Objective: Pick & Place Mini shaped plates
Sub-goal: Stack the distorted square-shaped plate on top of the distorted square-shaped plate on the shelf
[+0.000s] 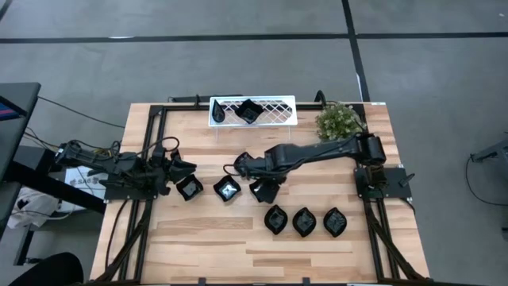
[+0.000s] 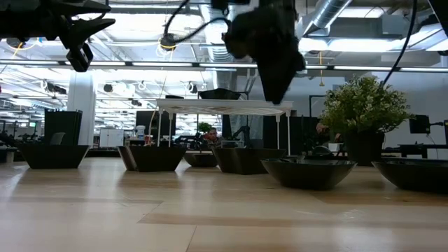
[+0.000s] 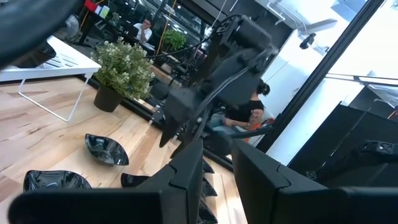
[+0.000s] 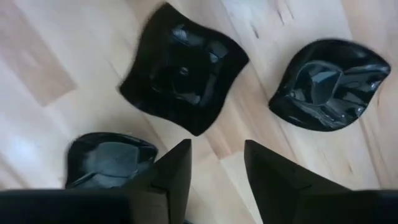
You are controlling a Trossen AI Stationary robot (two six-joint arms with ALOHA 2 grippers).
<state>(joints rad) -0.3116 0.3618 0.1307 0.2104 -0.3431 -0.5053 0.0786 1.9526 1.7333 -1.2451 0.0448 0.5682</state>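
Hovering mid-table [image 1: 198, 238]: right pincer [image 4: 214, 163], fingers apart and gripping nothing, above three mini shaped plates [image 4: 183, 68]. Lying across the wood, further black plates; two resting in the white lattice tray [image 1: 278, 114]. Waiting at the left edge: left pincer [image 1: 178, 165], jaws partly open.

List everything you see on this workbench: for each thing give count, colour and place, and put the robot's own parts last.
mini shaped plates: nine, glossy black; seven on the table, three in a row near the front right, four mid-table, two in the white tray
white lattice tray: one, white, back centre
potted plant: one, green, back right
table: one, light wood
left gripper: dark, left side, waiting
right gripper: dark, open, above the mid-table plates
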